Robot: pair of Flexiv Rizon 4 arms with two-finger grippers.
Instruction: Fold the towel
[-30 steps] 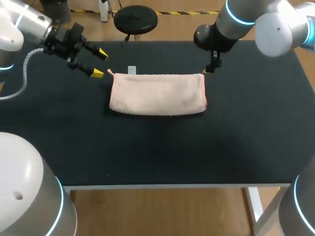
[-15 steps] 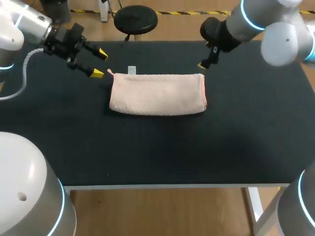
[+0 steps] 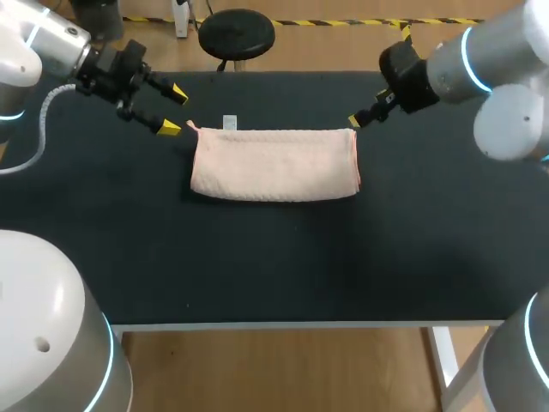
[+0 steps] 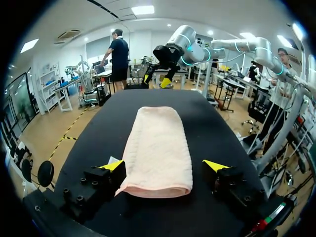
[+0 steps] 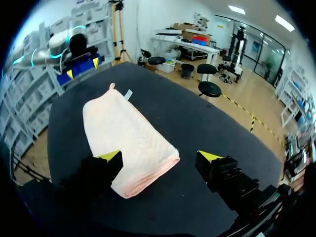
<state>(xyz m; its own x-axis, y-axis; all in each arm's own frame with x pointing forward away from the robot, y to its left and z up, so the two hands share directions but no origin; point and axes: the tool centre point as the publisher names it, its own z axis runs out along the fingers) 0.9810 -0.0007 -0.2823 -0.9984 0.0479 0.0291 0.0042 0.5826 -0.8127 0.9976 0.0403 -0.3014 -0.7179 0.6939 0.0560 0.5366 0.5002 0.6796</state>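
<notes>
Since the towel [image 3: 274, 165] already lies doubled into a long strip and neither pincer holds it, I judge the step in hand to be the pause between folds, with the fold end over end not yet begun. At the far left of the bench [image 3: 274, 257], the left pincer [image 3: 174, 111] hovers with its fingers spread wide and nothing between them, just off the towel's left short end. The towel rests flat near the middle of the far edge, its length running along that edge, a small white tag [image 3: 229, 122] showing at its far left corner. Just off the towel's far right corner, the right pincer [image 5: 159, 156] hangs above the bench, its fingers likewise wide apart and empty. The next move probably calls for one pincer to drop onto a short end, pinch all its layers together, and carry it across to the opposite end.
</notes>
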